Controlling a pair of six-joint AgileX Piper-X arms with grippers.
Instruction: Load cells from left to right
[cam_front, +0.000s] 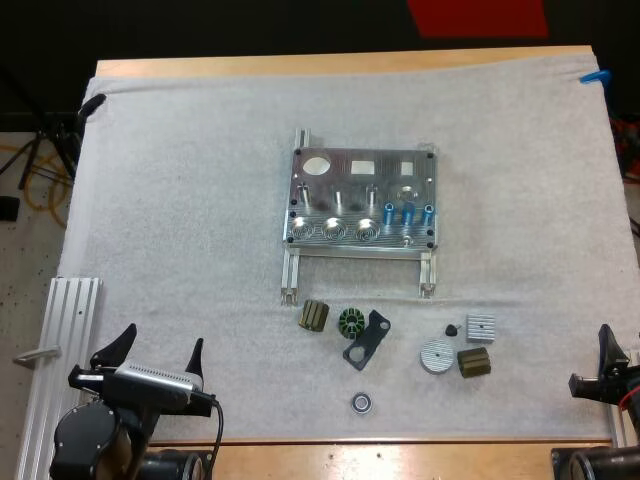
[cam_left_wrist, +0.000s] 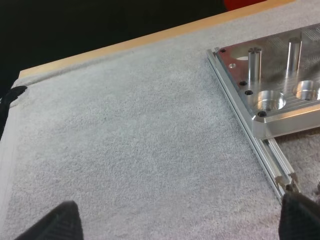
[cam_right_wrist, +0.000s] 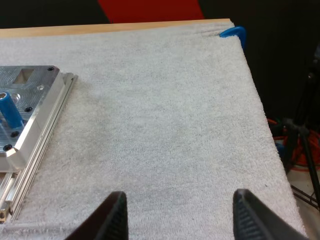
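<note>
Metal fixture (cam_front: 360, 195) at mid-mat (cam_front: 180, 200), with blue cylinders (cam_front: 408, 213) upright near its right front corner. Left gripper (cam_front: 160, 345) and right gripper (cam_right_wrist: 180, 199) sit at the mat's near corners, fingers spread and empty. Advisable: grasp one cylinder squarely, keep it vertical, and fill the leftmost pocket first.

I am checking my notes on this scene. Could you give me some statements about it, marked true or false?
Both the left gripper and the right gripper are open and hold nothing. True.
The small ring lies on the mat, nearer to the arms than the metal plate. True.
The blue cylinders lie on the mat. False: they stand upright on the metal plate.
The left gripper touches the metal plate. False: it is clear of it, over the mat.
</note>
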